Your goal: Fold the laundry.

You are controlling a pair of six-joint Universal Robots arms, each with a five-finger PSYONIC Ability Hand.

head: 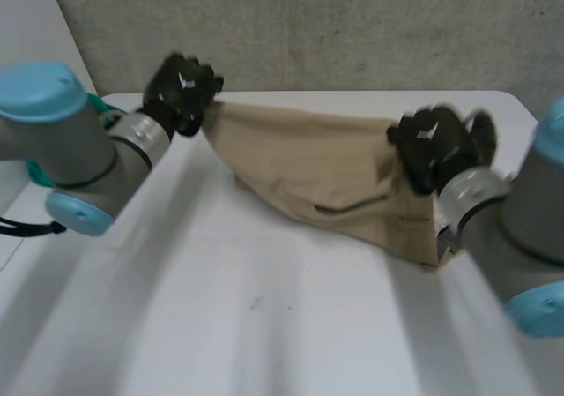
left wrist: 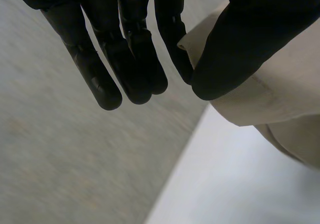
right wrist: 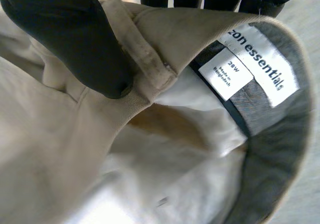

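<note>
- Above the far side of the desk, a beige garment is hanging stretched between the two arms. Its lower edge is sagging toward the desk, and I cannot tell whether it is touching.
- The left robot hand is pinching one end of the cloth at a hemmed corner, between the thumb and one finger, with the other fingers hanging straight beside it.
- The right robot hand is clamping the waistband, with the thumb pressing on the outside and the fingers reaching behind, just beside the sewn-in size label.
- Holding the garment at two well-separated points is drawing its top edge into a fairly taut line. This is probably meant to let the cloth drop straight and lose its wrinkles before it is laid down.
- Gripping thick seams instead of loose fabric is likely giving each robot hand a firmer hold.
- Folding proper is not yet showing: the garment is hanging opened out, not doubled over, so the task is looking early.
- The next move, as I judge it, is calling for both robot hands to lower together so the cloth spreads flat. Uneven lowering could bunch it.
</note>
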